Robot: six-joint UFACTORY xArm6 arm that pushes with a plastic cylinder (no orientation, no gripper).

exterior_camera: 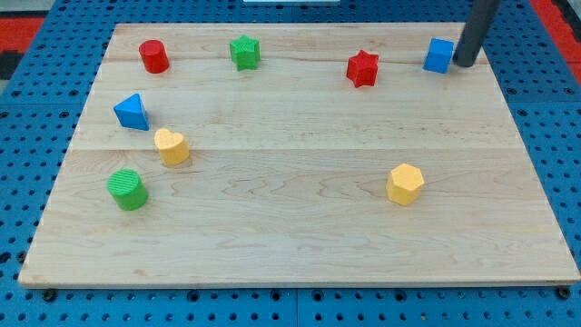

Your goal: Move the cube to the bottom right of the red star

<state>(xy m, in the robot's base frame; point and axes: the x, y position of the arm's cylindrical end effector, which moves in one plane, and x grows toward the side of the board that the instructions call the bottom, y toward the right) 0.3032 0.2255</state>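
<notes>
Since the wooden board (300, 209) ends close behind them, the blue cube (438, 55), right of the red star (362, 68), may skid toward the view's top edge if my tip (464, 64), a bare rod with no pincer, touching its right side, pushes off-centre.

no readable text, labels or numbers anywhere

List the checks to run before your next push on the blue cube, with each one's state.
1. My tip beside the blue cube, on its right in the view: ok.
2. Tip touching the cube: cannot tell.
3. Cube already at the red star's bottom right: not ok, it sits right and slightly above.
4. Board below-right of the star free: ok.
5. Yellow block well below that spot: ok.
</notes>
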